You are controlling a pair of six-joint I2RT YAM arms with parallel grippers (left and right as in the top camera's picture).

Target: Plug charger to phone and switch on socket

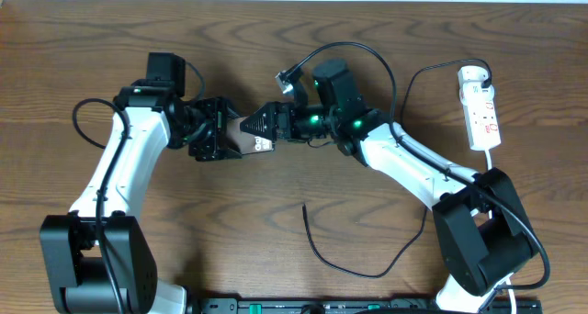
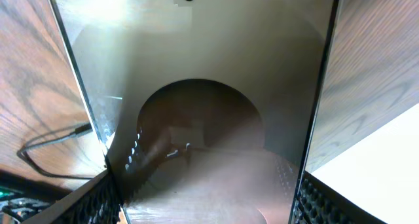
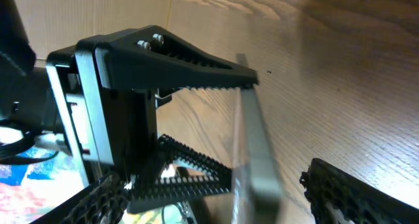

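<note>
Phone (image 2: pixel 196 86) clamped in left jaws; right jaws spread wide

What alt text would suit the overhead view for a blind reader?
Above a wooden table, a robot's left gripper holds the phone, with the right gripper open at its other end. The charger and socket lie nearby.

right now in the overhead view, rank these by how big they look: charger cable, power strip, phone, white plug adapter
1. charger cable: longest, though thin
2. power strip
3 or 4. phone and white plug adapter: unsure, since the phone is mostly hidden and only a small part shows
</note>
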